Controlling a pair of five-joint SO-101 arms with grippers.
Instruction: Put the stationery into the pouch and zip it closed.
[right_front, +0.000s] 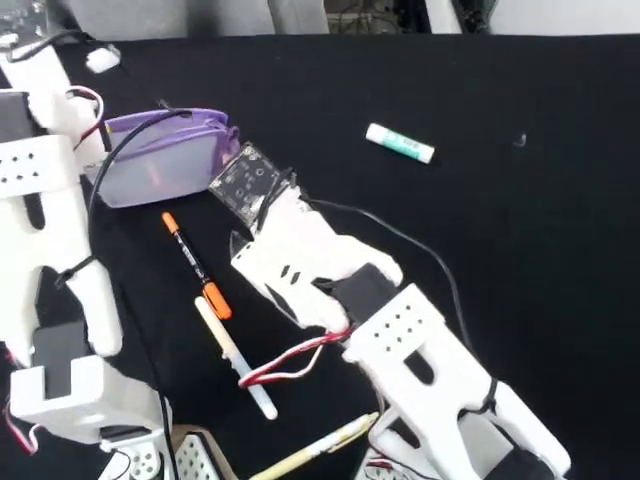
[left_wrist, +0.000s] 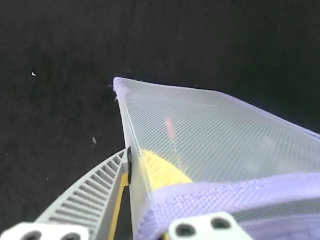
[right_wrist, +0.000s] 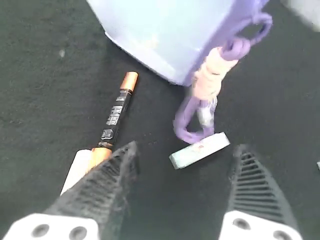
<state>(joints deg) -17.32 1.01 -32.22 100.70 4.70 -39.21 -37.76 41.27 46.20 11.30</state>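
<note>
Right gripper (right_wrist: 185, 149): fingers (right_wrist: 112, 175) wide apart, holding nothing. A small white block (right_wrist: 200, 150) lies on the table between them, at the end of the purple zip cord (right_wrist: 197, 117). Left gripper (left_wrist: 136, 165): clamped on the pouch (right_front: 160, 160) wall near the zip edge. Orange marker (right_front: 195, 262) and white pen (right_front: 235, 362) lie outside, near the pouch. Cream pen (right_front: 310, 452) is by the arm bases, glue stick (right_front: 400, 143) well apart on the black table (right_front: 520, 250).

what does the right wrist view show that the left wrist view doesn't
Right wrist view, not the left: the orange marker, the purple zipper pull, and the open right gripper near them. Left wrist view, not the right: the left gripper clamped on the edge of the pouch. Both: the pouch.
</note>
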